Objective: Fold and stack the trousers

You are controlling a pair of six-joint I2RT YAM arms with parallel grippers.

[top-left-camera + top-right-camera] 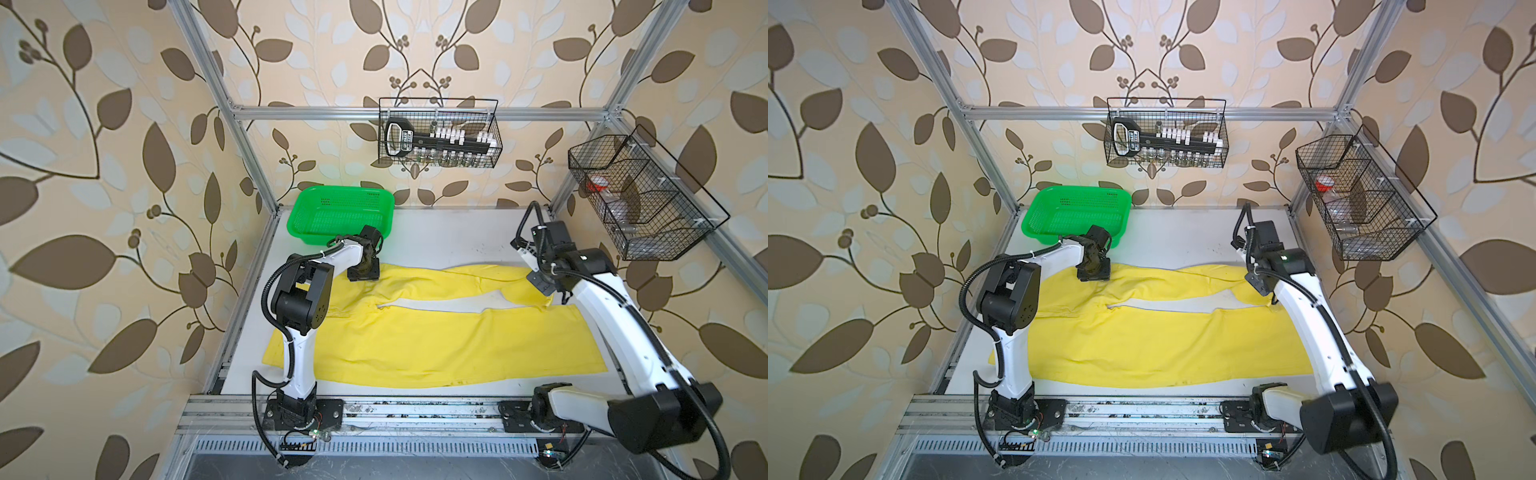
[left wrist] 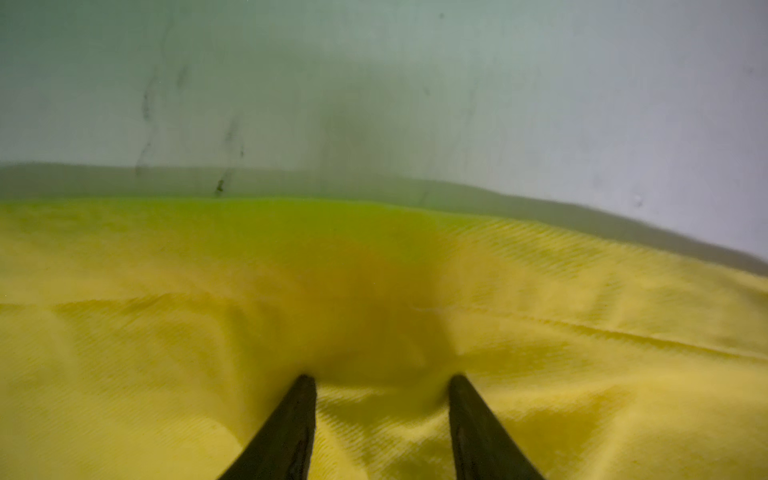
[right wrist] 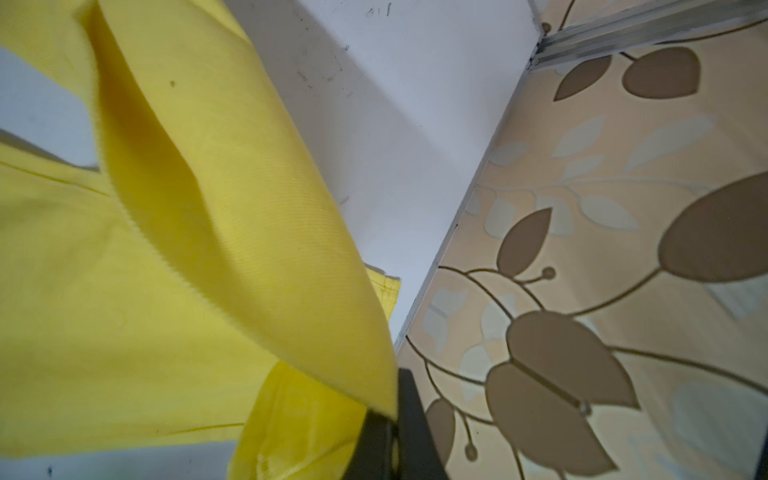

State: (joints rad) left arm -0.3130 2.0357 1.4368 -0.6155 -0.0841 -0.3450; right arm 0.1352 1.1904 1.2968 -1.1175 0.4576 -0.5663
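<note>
1. Looking at the trousers [image 1: 415, 332] spread flat across the surface: waist toward the left edge, both legs running to the right edge, near leg along the front edge.
2. Right tool [image 3: 388, 415]: clenched on the far leg's hem by the right edge, cloth lifted off the surface and hanging in a fold.
3. Left tool [image 2: 382, 380]: jaws partway apart, fingertips [image 2: 305, 384] pressed into the far side of the waist, ridge of cloth between them, not clamped yet. Sits just in front of the green basket [image 1: 340, 212] in the far left corner.
4. Reads as straightening the far leg out flat toward the right, before the fold. Judgement only.
5. Risk: pinching only the top layer at the waist, with tips pressing down on flat cloth. Would leave the under layer behind and skew the fold.
6. Risk: lifting unevenly, with right end up and left end down. Would twist the crotch and drag the near leg out of line.
7. Risk: slipping at the hem, given soft fabric and a grip close to the cloth's edge.
8. Risk: clipping the basket on the way up, being that close behind the left wrist.
</note>
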